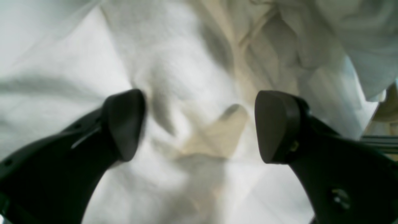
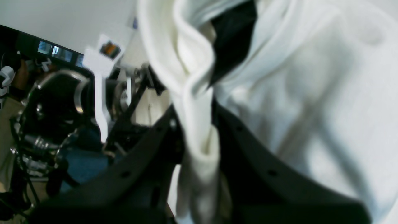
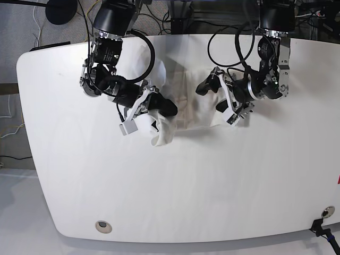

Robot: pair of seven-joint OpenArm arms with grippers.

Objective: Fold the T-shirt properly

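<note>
— How far along would you say it is?

— Early, I'd judge. The T-shirt (image 3: 183,106) sits bunched near the back middle of the white surface (image 3: 175,196), between the two arms, with no flat fold that I can make out.

— And the tools?

— The right tool (image 2: 199,137) is clamped on a thick roll of the cloth. The left tool (image 1: 199,124) stands apart just over a rumpled patch, holding nothing.

— What's left, then?

— Nearly everything, as I read it: spreading it flat, then the folds themselves.

— What's the cloth like?

— Soft white knit, limp, falling in deep creases. A black patch shows by the right tool, otherwise only plain white.
</note>
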